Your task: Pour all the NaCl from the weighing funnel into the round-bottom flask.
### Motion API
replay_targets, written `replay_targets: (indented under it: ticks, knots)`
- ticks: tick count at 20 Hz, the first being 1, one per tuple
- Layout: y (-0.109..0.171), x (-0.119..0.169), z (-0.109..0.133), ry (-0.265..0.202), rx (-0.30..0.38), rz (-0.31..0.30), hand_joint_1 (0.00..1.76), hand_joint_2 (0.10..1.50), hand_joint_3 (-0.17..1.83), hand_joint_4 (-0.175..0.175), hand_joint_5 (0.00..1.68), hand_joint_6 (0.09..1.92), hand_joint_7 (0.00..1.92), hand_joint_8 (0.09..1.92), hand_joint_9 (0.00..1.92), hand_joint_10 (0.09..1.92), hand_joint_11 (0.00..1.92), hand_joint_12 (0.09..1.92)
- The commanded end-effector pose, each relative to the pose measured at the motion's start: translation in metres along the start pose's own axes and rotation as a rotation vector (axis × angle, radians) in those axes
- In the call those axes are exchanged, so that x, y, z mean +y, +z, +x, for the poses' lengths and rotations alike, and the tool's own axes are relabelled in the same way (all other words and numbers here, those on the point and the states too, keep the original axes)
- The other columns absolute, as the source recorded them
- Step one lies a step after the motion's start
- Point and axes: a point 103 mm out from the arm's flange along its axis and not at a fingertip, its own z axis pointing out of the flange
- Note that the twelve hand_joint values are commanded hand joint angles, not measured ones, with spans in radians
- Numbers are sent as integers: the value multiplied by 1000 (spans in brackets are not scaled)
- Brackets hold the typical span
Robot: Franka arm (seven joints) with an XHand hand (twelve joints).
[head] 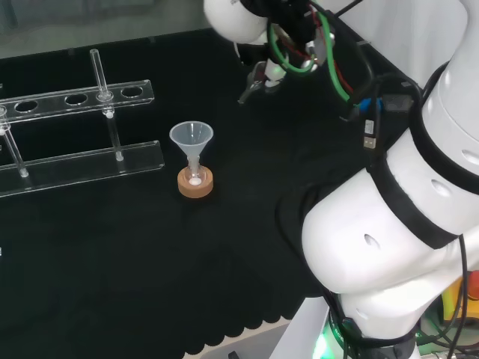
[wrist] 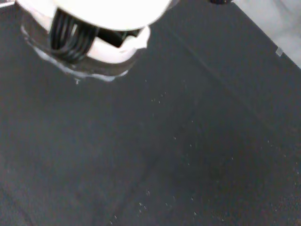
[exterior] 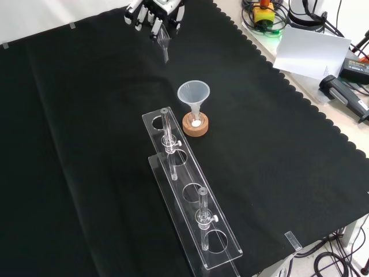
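Hand [exterior: 154,12] up at the far edge of the cloth [exterior: 86,144] in the front view, fingers curled round a clear weighing funnel [exterior: 164,41] whose stem slants down toward the bench. Well apart from it, near the cloth's middle: a cork stand [exterior: 195,124] carrying the flask [exterior: 196,119], barely visible, with a clear funnel [exterior: 193,92] upright in its neck and a little white powder at the bottom. Just beside, nearer the camera, a clear rack [exterior: 190,193] with two upright tubes. Scattered white grains on the cloth in the wrist view.
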Motion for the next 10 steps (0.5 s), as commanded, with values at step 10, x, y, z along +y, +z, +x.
replay_targets:
  ticks: [10]
  knots:
    - [-42, 32, 83, 51, 44, -14, 1145, 572, 704, 175, 1450, 349, 1708, 87, 1206, 87, 0, 1517]
